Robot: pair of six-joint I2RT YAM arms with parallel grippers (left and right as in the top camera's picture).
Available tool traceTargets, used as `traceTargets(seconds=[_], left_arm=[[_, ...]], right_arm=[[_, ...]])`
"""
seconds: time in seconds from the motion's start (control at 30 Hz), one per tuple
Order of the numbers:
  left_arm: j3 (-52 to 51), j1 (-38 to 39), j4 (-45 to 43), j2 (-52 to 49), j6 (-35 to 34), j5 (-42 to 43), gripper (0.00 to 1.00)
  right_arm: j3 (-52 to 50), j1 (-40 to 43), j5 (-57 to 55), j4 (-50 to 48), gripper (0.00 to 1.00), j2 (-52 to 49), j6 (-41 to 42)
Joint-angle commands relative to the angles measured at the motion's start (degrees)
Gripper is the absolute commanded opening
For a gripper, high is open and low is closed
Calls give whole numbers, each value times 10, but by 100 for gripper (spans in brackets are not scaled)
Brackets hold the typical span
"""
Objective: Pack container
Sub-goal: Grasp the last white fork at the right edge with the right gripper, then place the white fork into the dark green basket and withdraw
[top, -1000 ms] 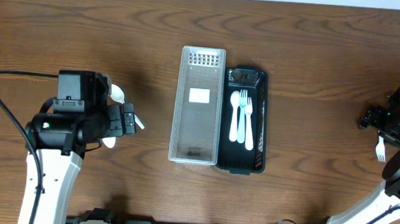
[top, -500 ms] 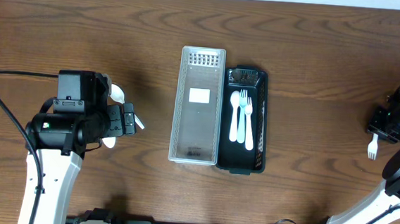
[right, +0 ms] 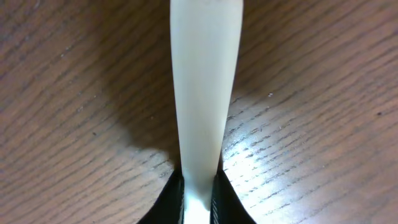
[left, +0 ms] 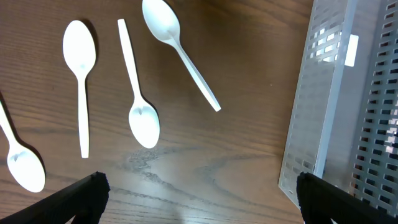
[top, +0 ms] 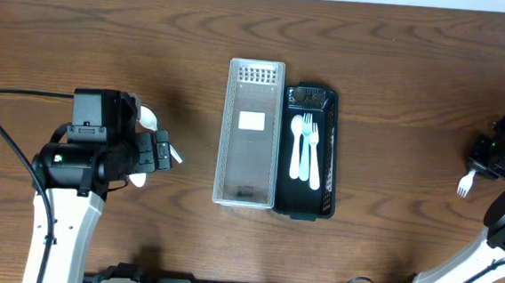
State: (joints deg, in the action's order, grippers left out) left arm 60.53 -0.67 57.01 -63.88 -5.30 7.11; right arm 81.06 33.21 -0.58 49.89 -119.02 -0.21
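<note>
A clear slotted container point(top: 233, 158) stands at the table's middle, and a black container point(top: 324, 198) touches its right side. A white spoon point(top: 295, 149) and fork point(top: 313, 155) lie in the black one. At the far right my right gripper point(top: 477, 170) is shut on the handle of a white fork point(top: 465, 183). In the right wrist view that fork's handle point(right: 202, 93) runs up from between the shut fingers of my right gripper point(right: 200, 196), just above the wood. My left gripper point(left: 199, 199) hangs open over several white spoons point(left: 138, 93), touching none.
In the left wrist view the clear container's wall point(left: 323, 112) and the black container point(left: 380, 124) stand to the right of the spoons. From overhead, two spoon bowls point(top: 147, 116) show beside the left arm point(top: 82, 161); the other spoons are hidden under it.
My right gripper has shut on the white fork's handle, and the fork has shifted a little to the left and tilted. The left arm has not moved.
</note>
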Motion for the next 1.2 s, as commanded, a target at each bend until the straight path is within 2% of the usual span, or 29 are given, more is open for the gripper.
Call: traceTargets(seconds=[0.0,0.23,0.4,0.73,0.97,1.17], left_arm=[[13,-3,1,-1,5,-5,98],[13,-3,1,-1,5,-5,98],[13,-3,1,-1,5,-5,98],[13,-3,2,-1,5,-5,98],[13,-3,1,-1,5,-5,98],[13,-3,1,-1,5,-5,98]], right_arm=[[-5,1,17,-4,2,-28,19],[-3,-16,20,-2,1,15,32],[-1,-69,44,-2,1,102,32],[-1,-316,51,23,2,267,43],[-2,-487,50,26,2,263,95],[-2,-555,45,22,4,222,131]])
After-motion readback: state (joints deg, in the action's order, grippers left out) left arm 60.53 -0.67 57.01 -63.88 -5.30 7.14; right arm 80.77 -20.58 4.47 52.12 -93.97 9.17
